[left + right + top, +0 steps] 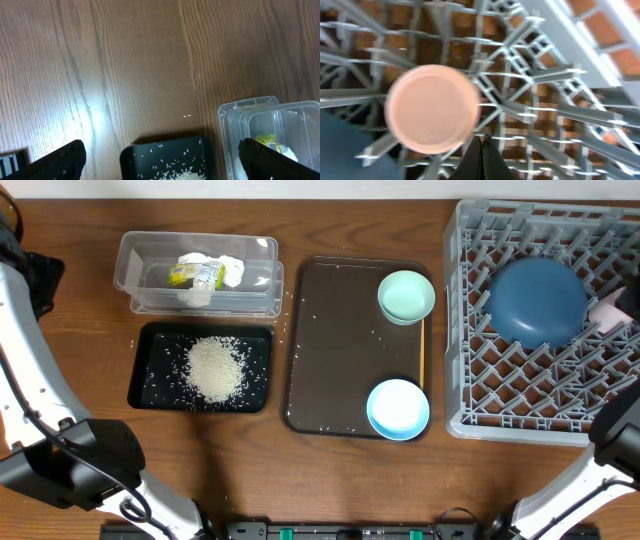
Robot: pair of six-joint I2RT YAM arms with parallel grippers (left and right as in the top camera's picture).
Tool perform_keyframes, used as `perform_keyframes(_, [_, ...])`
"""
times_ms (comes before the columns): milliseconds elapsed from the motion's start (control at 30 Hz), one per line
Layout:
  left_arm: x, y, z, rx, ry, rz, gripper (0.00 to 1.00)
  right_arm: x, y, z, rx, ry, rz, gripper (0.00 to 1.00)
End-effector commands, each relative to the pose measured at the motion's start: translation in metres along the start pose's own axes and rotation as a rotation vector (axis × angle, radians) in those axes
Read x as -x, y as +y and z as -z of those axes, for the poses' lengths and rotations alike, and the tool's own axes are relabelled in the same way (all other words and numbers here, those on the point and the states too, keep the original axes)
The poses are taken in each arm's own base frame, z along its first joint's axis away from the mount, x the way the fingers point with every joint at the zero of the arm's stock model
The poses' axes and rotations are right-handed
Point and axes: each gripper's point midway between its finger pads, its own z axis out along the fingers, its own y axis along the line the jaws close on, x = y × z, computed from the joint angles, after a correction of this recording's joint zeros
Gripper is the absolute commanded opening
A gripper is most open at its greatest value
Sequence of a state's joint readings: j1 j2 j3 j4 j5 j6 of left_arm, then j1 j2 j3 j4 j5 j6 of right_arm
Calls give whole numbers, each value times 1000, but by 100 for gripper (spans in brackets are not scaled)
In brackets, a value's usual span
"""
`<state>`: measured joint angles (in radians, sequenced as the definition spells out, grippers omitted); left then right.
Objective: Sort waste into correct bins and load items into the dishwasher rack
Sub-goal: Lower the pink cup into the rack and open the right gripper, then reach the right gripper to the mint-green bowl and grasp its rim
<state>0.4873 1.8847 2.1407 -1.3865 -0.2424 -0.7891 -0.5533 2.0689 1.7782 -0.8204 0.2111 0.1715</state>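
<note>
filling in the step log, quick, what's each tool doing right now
left tool: open, holding nothing
right tool: closed, holding nothing, pink cup not gripped

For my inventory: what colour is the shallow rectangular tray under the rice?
The shallow tray is black; see overhead view.

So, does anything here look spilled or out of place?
Yes: rice is heaped in the black tray, but stray grains speckle the brown tray and the table beside it, as if spilled in passing.
</note>
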Motion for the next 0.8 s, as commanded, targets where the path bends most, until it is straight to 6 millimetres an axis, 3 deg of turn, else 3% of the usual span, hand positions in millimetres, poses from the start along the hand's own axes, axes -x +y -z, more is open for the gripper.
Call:
perform_keyframes(0, [1,1,-2,13,-5,0,100,3,-12,10,-66,-19,-12,1])
perform_keyframes(133, [1,1,-2,13,-5,0,100,10,-3,33,-15,-56,-57,1])
perform_keyframes(267, [1,1,-2,13,-5,0,100,19,44,83,263,-109,-41,2])
perform_keyframes(300, [1,1,-2,13,-5,0,100,19,60,99,362,-113,-30,6])
perform_keyframes(367, [1,1,-2,13,-5,0,100,14,99,141,618,-112,8,25])
perform_keyframes(467, [1,1,-2,13,-5,0,100,6,147,204,942,-144,128,38])
perform_keyframes(500, [1,1,-2,13,-5,0,100,1,163,223,1016,-161,184,51])
perform_keyframes(567, [1,1,-2,13,-5,0,100,-12,185,239,1058,-163,245,70])
perform_keyframes(633, [1,1,-2,13,-5,0,100,-29,209,247,1064,-168,342,82])
perform_keyframes(767, [1,1,-2,13,-5,0,100,-69,251,234,895,-145,478,84])
